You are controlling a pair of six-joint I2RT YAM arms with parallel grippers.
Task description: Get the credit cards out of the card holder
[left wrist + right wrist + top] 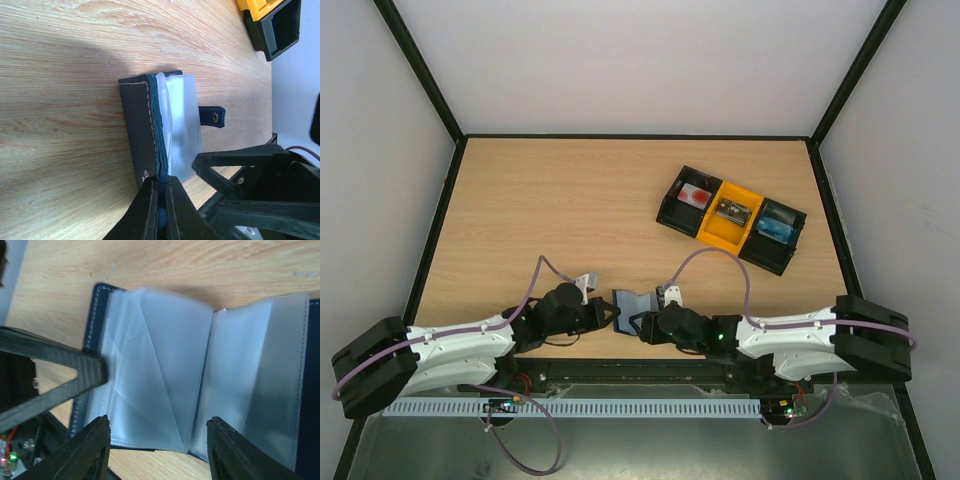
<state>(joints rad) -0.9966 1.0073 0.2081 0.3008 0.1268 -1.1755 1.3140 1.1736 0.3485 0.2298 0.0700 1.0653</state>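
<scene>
White-and-black arms (450, 347), looping mauve cables (537, 262)

One card holder (632, 303), one tray (668, 212) — two grippers (610, 314) (640, 326)

The card holder (631, 302) is a small dark navy wallet with pale stitching (148, 115) along its cover edge and a short closing tab (212, 116) that sticks out sideways with a round snap in it. It sits near the front edge of the table (570, 200), spread open like a book, and its pale, translucent sleeves (165, 370) fan out between the two dark covers. The credit cards lie well apart from it, in a tray (670, 213) farther back on the right. The pinkish-white card (696, 195) with a red round spot lies flat in the left black compartment. The black card (731, 210) with small light marks lies flat in the yellow middle one.
</scene>
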